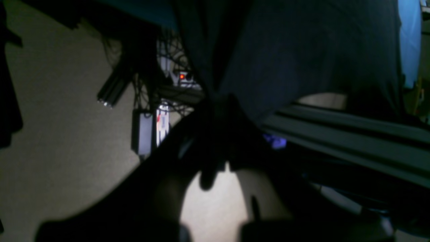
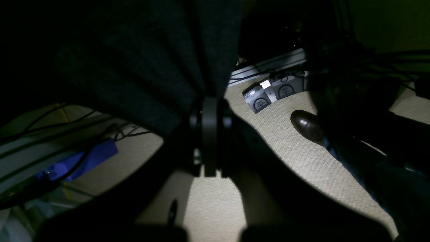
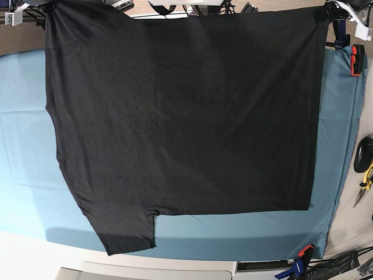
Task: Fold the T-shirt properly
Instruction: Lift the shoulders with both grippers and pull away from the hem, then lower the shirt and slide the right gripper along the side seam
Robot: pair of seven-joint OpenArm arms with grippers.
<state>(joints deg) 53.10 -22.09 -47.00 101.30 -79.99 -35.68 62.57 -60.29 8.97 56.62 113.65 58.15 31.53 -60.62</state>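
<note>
The black T-shirt point(image 3: 186, 116) hangs spread wide over the teal table cloth point(image 3: 23, 151), plain side showing, with one sleeve point(image 3: 125, 230) at the lower left. In the base view my left gripper point(image 3: 324, 13) holds its top right corner, and my right gripper point(image 3: 45, 7) holds the top left corner. In the left wrist view the dark fabric point(image 1: 295, 50) bunches into the shut left gripper point(image 1: 216, 101). The right wrist view shows the shirt's cloth point(image 2: 141, 60) pinched in the shut right gripper point(image 2: 210, 111). Both wrist views look down at the floor.
A red clamp point(image 3: 355, 58) grips the cloth's right edge and a blue clamp point(image 3: 298, 263) sits at the front right. Hand tools point(image 3: 364, 169) lie off the right side. On the carpet are grey boxes point(image 2: 272, 92), a person's shoe point(image 2: 307, 126) and cables point(image 1: 161, 67).
</note>
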